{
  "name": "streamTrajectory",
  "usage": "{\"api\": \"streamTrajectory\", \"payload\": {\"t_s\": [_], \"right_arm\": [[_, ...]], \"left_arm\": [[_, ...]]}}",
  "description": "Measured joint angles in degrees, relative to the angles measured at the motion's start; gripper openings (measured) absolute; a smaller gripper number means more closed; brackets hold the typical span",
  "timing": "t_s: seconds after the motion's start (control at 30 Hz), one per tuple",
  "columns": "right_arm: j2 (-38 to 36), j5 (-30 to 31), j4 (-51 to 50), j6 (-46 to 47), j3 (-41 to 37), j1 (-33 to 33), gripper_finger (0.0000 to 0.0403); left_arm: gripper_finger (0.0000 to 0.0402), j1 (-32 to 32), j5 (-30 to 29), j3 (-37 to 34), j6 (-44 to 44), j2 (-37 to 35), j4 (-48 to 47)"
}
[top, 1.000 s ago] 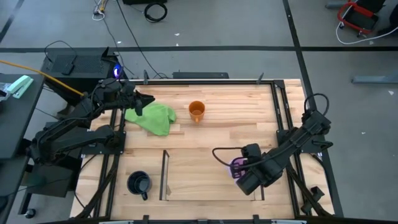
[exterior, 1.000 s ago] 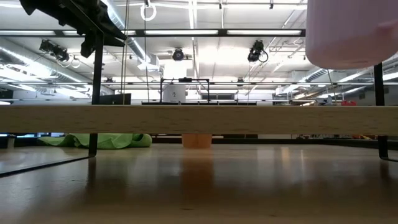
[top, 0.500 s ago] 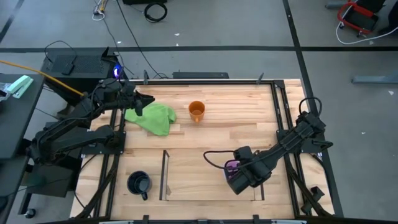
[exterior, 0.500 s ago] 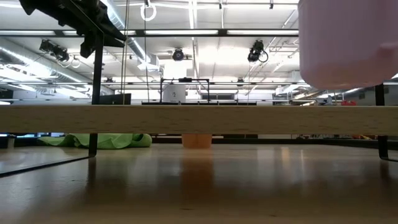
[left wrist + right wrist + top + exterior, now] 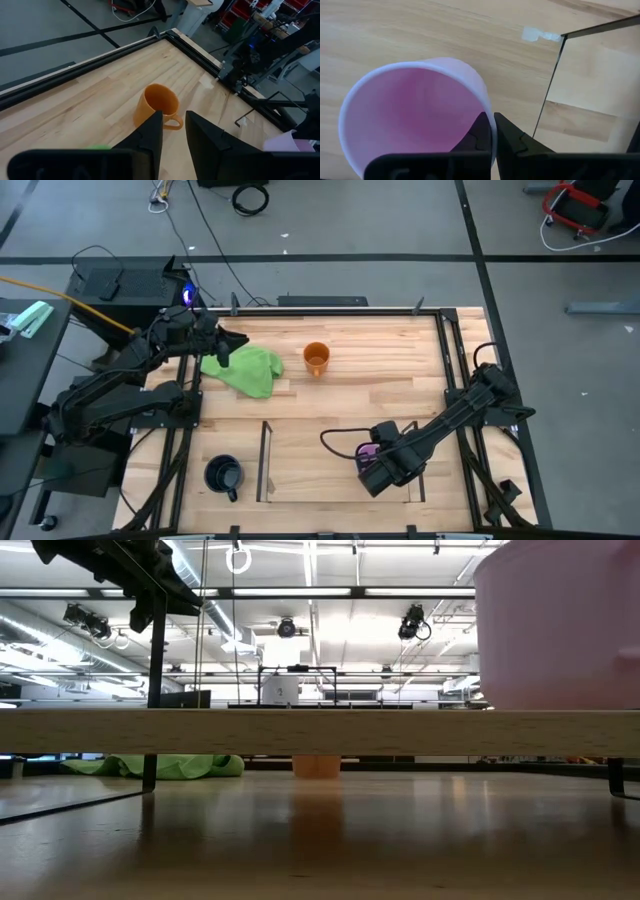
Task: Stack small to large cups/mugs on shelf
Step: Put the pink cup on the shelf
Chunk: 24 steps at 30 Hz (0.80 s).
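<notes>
My right gripper (image 5: 372, 460) is shut on the lilac mug (image 5: 371, 451), over the light wood shelf bay (image 5: 320, 475) between two open upright black frames near the table's front edge. The mug fills the low view's upper right (image 5: 560, 630). The orange mug (image 5: 316, 359) stands upright on the table at the far middle. The navy mug (image 5: 222, 475) stands left of the left frame. My left gripper (image 5: 232, 340) hovers narrowly open and empty by the green cloth (image 5: 246, 370) at the far left. My right gripper pinches the lilac mug's rim and wall (image 5: 487, 114), one finger (image 5: 481, 131) inside the mug and the other (image 5: 509, 136) outside. The fingers come from above, slanting down. The mug hangs upright, mouth up; the wood rail hides its bottom in the low view.
The right open frame (image 5: 547, 100) stands close beside the mug. The left open frame (image 5: 265, 460) stands between the bay and the navy mug. Black frame rails (image 5: 450, 360) run along the table's left and right sides. Bare wood lies between the orange mug and the bay.
My right gripper has carried the lilac mug toward the table's left edge, away from the right open frame and into the bay, and has lowered it. The mug has stayed upright in the same hold.
</notes>
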Motion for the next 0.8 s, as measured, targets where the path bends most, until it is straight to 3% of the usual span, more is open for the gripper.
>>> {"api": "streamTrajectory", "payload": {"t_s": [0.8], "right_arm": [[0.6, -2.8, 1.1, 2.9, -2.2, 0.3, 0.0006]], "left_arm": [[0.0077, 0.0, 0.0, 0.0, 0.8, 0.0, -0.1]]}}
